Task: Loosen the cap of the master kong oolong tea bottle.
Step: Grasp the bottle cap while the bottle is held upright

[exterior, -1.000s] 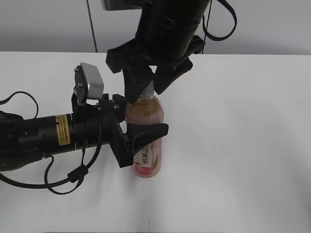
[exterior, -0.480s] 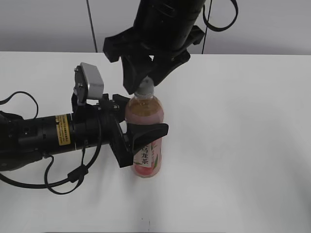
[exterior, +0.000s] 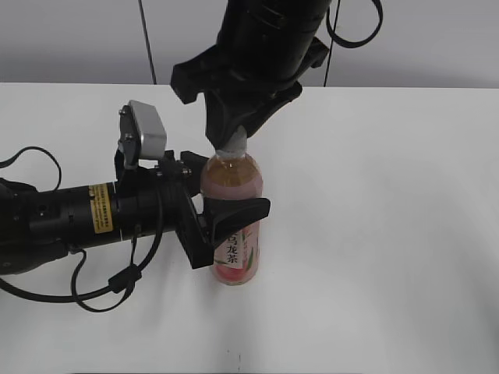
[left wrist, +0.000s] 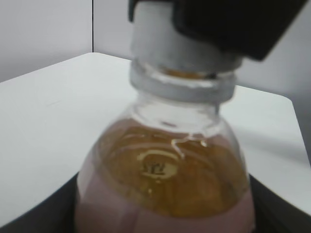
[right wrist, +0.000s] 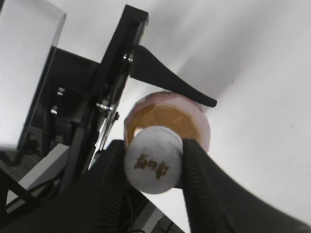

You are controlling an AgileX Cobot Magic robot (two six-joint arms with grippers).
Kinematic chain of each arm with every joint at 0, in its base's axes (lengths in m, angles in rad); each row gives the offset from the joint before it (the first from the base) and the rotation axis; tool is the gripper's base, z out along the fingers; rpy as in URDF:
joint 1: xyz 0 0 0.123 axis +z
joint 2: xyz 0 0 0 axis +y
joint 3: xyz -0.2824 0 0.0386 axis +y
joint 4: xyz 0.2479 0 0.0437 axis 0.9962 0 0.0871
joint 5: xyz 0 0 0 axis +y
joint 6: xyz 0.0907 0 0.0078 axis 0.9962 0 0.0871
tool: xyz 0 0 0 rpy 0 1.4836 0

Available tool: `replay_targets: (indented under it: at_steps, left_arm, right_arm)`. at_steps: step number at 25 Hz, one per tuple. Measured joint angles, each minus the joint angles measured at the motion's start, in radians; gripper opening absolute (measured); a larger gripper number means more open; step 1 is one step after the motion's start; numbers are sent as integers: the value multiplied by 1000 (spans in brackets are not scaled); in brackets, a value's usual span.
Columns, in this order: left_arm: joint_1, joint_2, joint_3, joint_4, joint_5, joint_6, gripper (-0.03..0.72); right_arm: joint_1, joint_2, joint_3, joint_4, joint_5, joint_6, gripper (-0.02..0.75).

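Observation:
The master kong oolong tea bottle (exterior: 234, 226) stands upright on the white table, with amber-pink tea and a pink-white label. My left gripper (exterior: 222, 222) is shut on the bottle's body from the left; the bottle's shoulder (left wrist: 165, 179) fills the left wrist view. My right gripper (exterior: 232, 136) comes down from above and is shut on the white cap (exterior: 232, 145). In the right wrist view the cap (right wrist: 153, 166), with a dark mark on top, sits clamped between the two black fingers (right wrist: 154, 170). The cap (left wrist: 165, 43) also shows in the left wrist view, partly hidden by a black finger.
The white table (exterior: 390, 234) spreads around the bottle. A grey wall stands behind the table's far edge (exterior: 405, 87). The left arm's body and cables (exterior: 62, 226) lie along the left side of the table.
The right gripper has turned about the cap and closed in on it. The bottle and the left gripper have stayed in place.

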Motion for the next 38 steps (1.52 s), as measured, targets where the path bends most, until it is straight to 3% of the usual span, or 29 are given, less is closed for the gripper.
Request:
replay_targets:
  at_steps: [13, 30, 38]
  left_arm:
    - [0, 0, 0, 0, 0, 0, 458]
    - [0, 0, 0, 2, 0, 2, 458]
    - [0, 0, 0, 3, 0, 2, 458]
  right_arm:
    - [0, 0, 0, 0, 0, -195, 271]
    - [0, -1, 0, 3, 0, -1146, 271]
    - [0, -1, 0, 4, 0, -1483, 271]
